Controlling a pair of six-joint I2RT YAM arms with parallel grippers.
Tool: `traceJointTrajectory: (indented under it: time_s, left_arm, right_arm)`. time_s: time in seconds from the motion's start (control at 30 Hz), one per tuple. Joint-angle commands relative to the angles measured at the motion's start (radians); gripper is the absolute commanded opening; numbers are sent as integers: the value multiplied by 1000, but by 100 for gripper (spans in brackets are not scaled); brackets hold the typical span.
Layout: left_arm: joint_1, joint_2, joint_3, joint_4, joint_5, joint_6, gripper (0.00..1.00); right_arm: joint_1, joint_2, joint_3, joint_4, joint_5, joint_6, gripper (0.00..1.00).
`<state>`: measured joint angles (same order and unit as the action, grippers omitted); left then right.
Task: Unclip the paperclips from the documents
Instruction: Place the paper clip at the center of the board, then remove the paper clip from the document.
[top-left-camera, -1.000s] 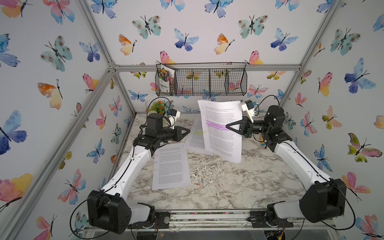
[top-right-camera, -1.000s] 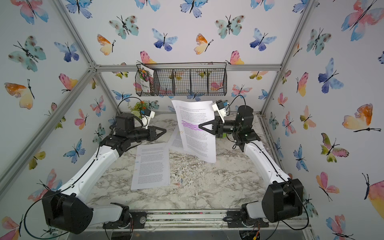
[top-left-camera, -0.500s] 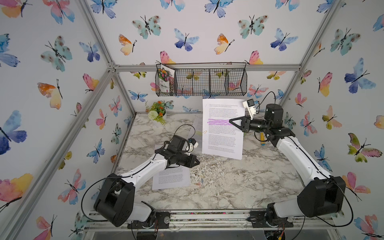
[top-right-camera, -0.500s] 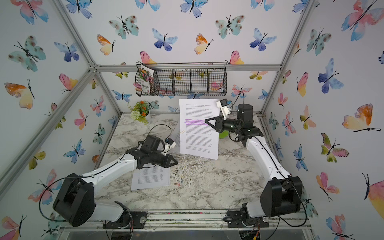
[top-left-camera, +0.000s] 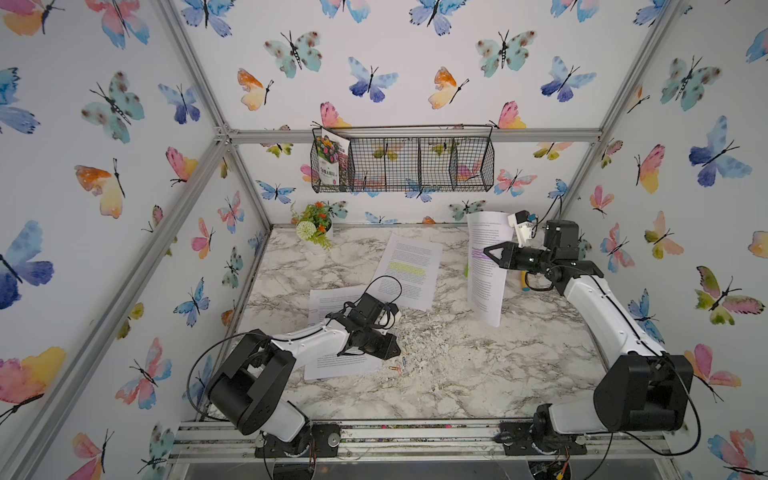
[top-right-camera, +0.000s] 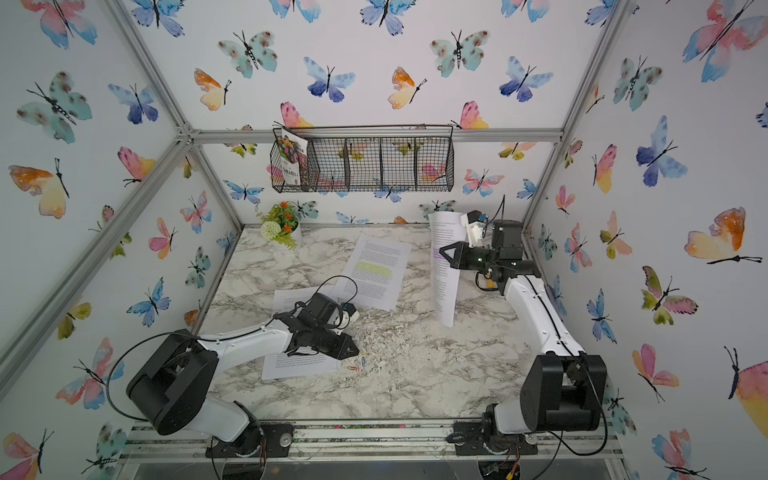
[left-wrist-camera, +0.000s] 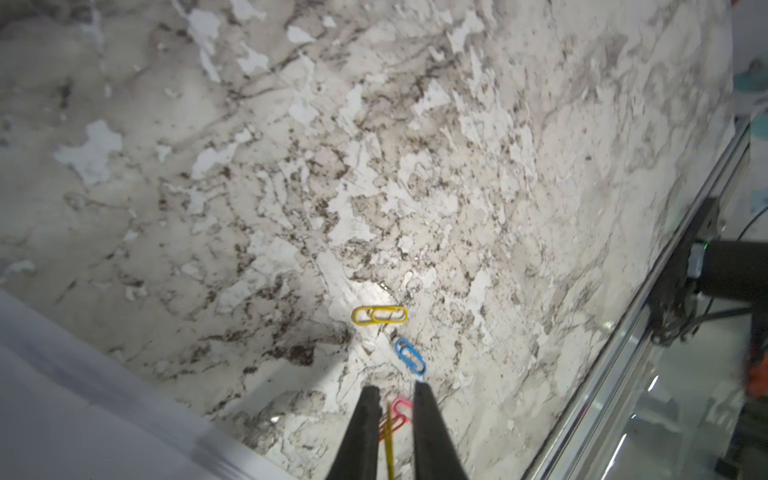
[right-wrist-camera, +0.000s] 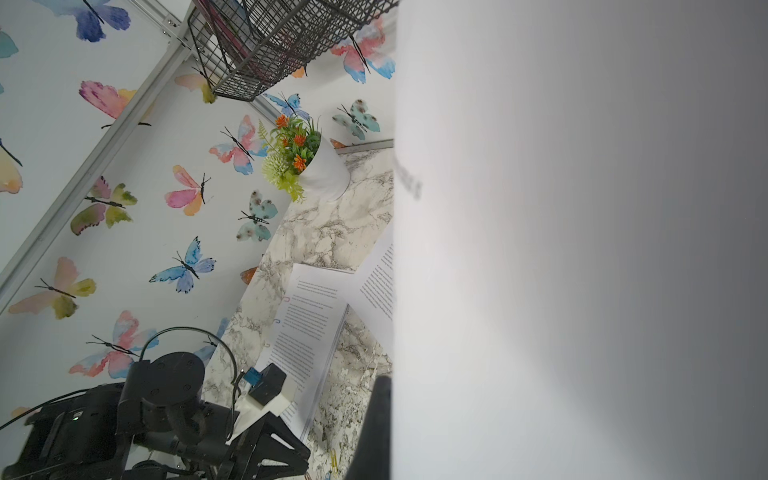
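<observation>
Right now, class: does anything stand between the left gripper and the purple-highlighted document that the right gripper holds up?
Nothing visible does. Between the left gripper and the purple-highlighted document, held upright by the right gripper, lies only open table with a worn, blotchy surface.

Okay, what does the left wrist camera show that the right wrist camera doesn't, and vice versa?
Left wrist only: the narrow gap between the left gripper's jaws, and a pink paperclip lying under that gap. Right wrist only: the held document filling half the frame, the flower pot, the wire basket, and paperclips still on the edge of the flat document. Both: the marble table, that flat document, and loose yellow paperclips.
</observation>
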<state>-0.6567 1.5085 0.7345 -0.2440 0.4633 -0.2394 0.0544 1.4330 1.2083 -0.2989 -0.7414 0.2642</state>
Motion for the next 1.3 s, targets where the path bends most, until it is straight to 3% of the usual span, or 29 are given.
traceJointTrajectory:
  time_s: [0.0,0.07,0.27,0.43,0.57,0.73,0.9,1.1,1.27]
  left_arm:
    - [-9,6,1,10,-8,-14,30]
    - [-9,-5,2,2,-17,-18,36]
    - [-10,-52,30,-43,-42,-14,40]
    - [7,-145,94,-75,-81,14,39]
    - [106,-253,131,32,55,25,38]
    - [193,-276,267,80,160,52,44]
    - [209,-234,422,92,286,74,56]
    - [211,-207,454,239,411,6,64]
    - [210,-179,475,180,372,53,65]
  right_arm:
    - [5,-29,-20,-22,-17,-33,2]
    - [4,-35,-29,-23,-27,-42,2]
    - [4,-49,-54,-19,-58,-48,2]
    - [5,-65,-73,90,-284,-13,2]
    - [10,-114,-98,257,-438,61,2]
    - [42,-127,-52,292,-486,131,2]
    - [146,-132,5,331,-524,137,2]
    - [225,-135,1,531,-537,255,2]
    - [260,-118,31,562,-568,284,2]
